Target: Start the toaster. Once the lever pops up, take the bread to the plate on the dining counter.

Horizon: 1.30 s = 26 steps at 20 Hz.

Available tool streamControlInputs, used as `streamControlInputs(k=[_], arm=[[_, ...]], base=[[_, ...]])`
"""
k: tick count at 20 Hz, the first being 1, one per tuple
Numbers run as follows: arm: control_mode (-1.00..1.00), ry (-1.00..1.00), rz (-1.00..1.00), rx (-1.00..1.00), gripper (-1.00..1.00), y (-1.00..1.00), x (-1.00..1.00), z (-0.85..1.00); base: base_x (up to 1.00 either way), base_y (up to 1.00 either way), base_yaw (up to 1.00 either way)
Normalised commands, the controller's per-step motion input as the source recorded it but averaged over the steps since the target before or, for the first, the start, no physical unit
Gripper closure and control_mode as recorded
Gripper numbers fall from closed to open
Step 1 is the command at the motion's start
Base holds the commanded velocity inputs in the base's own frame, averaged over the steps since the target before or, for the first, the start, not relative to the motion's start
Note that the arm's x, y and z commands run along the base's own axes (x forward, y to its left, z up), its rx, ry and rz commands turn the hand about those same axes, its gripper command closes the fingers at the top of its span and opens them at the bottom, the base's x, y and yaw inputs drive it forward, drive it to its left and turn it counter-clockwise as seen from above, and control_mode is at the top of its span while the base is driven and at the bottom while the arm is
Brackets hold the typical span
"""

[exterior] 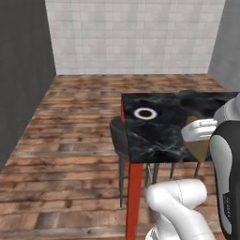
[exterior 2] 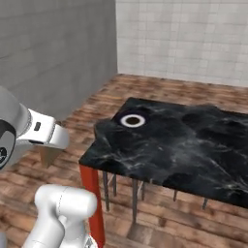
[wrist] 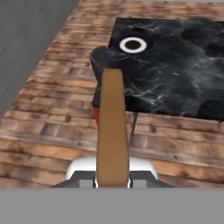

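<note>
The bread (exterior: 199, 149) hangs from the hand over the dining counter's (exterior: 164, 136) near edge; the plate (exterior: 145, 113) sits far left, a dark stool (exterior: 118, 136) below.
Right base view: plate (exterior 2: 132, 120) near the counter's (exterior 2: 184, 145) corner.
Hand view: gripper (wrist: 112, 181) clamped on bread (wrist: 112, 127), edge-on, short of the plate (wrist: 133, 44).

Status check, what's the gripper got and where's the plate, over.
Gripper shut on thin brown toast slice. Small blue-rimmed white plate on the black marble dining counter, ahead. Dark stool beside the counter's near corner.
</note>
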Motion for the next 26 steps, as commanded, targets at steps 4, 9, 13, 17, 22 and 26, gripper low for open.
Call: streamControlInputs(k=[4, 9, 13, 17, 22, 26], arm=[[1.0, 0.0, 0.0, 0.0, 1.0, 0.0, 0.0, 0.0], [1.0, 0.0, 0.0, 0.0, 1.0, 0.0, 0.0, 0.0], [1.0, 0.0, 0.0, 0.0, 1.0, 0.0, 0.0, 0.0], [1.0, 0.0, 0.0, 0.0, 1.0, 0.0, 0.0, 0.0], [1.0, 0.0, 0.0, 0.0, 1.0, 0.0, 0.0, 0.0], [1.0, 0.0, 0.0, 0.0, 1.0, 0.0, 0.0, 0.0]], base=[[0.06, 0.92, -0.55], [0.07, 0.84, -0.59], [0.13, 0.8, -0.62], [0.26, 0.8, -0.63], [0.41, 0.73, -0.61], [0.36, 0.71, -0.62]])
